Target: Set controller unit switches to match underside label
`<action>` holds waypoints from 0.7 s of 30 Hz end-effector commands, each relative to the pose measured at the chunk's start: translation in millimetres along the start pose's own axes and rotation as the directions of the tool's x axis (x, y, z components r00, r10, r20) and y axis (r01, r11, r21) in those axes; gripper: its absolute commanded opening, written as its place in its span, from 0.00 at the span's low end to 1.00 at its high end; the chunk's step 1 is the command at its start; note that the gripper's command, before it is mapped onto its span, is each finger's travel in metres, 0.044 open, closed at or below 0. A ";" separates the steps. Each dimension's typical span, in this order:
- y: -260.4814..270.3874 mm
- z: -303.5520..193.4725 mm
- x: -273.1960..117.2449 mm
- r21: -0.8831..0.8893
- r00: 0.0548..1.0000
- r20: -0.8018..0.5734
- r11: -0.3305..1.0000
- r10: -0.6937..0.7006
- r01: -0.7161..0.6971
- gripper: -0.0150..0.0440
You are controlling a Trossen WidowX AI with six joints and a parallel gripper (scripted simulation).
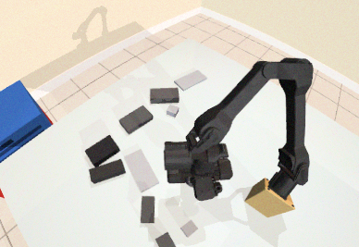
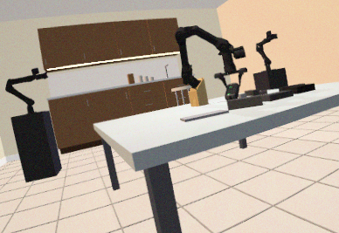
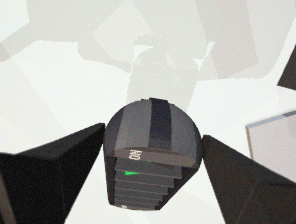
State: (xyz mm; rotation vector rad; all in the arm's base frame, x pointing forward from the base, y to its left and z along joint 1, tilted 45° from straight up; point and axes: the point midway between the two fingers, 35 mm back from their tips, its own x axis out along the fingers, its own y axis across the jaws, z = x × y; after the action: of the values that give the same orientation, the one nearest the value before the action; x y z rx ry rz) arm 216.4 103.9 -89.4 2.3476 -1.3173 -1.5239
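The dark grey controller unit (image 3: 135, 127) (image 2: 232, 92) is tilted between the fingers, its rounded end towards the wrist camera. Its switch face shows foreshortened below that end in the wrist view, with a small ON mark and one green patch; the separate switch settings cannot be read. In the exterior view green spots show on it. The label is not visible. My gripper (image 3: 153, 134) (image 2: 232, 86) is shut on the unit, one fingertip against each side. In the top view the arm's wrist hides the fingers, and the unit cannot be made out.
Dark modules (image 1: 164, 95) (image 1: 136, 118) (image 1: 102, 150) (image 1: 107, 171) (image 1: 147, 209) lie left of and behind the gripper. Pale flat plates (image 1: 142, 169) (image 1: 190, 80) (image 3: 275, 140) and small pale blocks (image 1: 172, 110) (image 1: 189, 228) lie among them. A tan wedge (image 1: 268, 200) (image 2: 199, 93) stands at the arm's base.
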 end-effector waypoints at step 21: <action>3.2 5.4 19.9 0.011 1.000 -0.016 1.000 0.014 -0.014 0.83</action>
State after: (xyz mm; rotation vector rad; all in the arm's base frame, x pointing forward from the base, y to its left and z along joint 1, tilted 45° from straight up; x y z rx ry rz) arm 211.6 97.0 -104.4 2.3468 -1.3250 -1.5254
